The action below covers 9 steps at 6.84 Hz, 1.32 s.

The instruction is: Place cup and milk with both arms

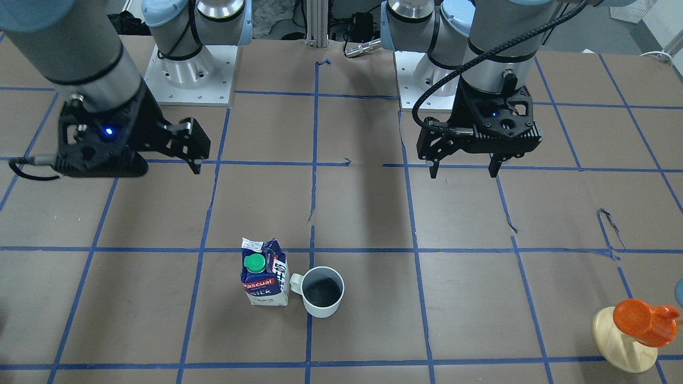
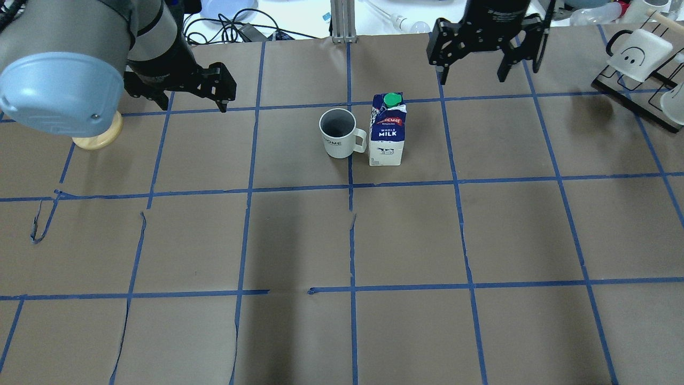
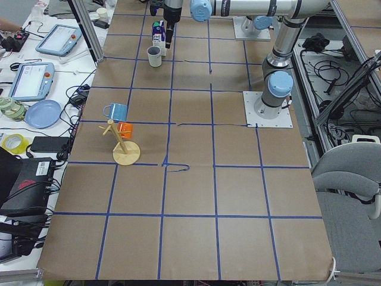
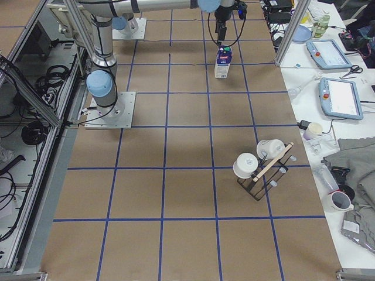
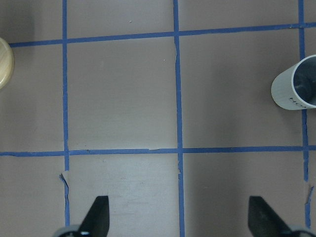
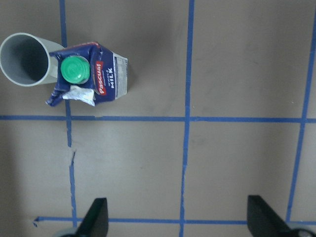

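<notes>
The white cup (image 1: 322, 292) and the blue and white milk carton (image 1: 265, 273) with a green cap stand upright side by side on the brown table. The cup's handle points at the carton. They also show in the overhead view, cup (image 2: 337, 133) and milk (image 2: 387, 131). My left gripper (image 1: 463, 172) hangs open and empty above the table, apart from both. Its wrist view has the cup (image 5: 296, 89) at the right edge. My right gripper (image 1: 192, 152) is also open and empty. Its wrist view shows the milk (image 6: 91, 74) and cup (image 6: 24, 59) at upper left.
A wooden stand (image 1: 621, 344) holding an orange cup (image 1: 643, 320) is on my left side, partly behind the left arm in the overhead view (image 2: 99, 136). A black rack with white mugs (image 2: 636, 53) stands at the far right. Blue tape lines grid the table.
</notes>
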Motion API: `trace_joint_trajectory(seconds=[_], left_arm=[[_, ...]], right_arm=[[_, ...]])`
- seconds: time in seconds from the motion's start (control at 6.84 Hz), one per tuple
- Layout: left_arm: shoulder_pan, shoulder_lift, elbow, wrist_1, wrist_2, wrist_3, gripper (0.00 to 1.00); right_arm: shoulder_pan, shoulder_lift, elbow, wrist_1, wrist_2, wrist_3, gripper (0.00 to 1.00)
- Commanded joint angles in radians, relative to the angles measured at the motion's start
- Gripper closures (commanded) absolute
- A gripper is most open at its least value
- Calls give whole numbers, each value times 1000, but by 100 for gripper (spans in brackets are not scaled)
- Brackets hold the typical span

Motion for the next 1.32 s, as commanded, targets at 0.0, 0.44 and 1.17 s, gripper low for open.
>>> trace_joint_trajectory(seconds=[0.0,0.44,1.17], left_arm=[[-1,0,0,0,1,0,0],[-1,0,0,0,0,0,0],[-1,-1,0,0,3,0,0]], right_arm=[[-54,-174,230,-109,5,-37,5],[-51,-184,237,-188,-20,-20,0],[-48,-172,206,-145,-28,-12,0]])
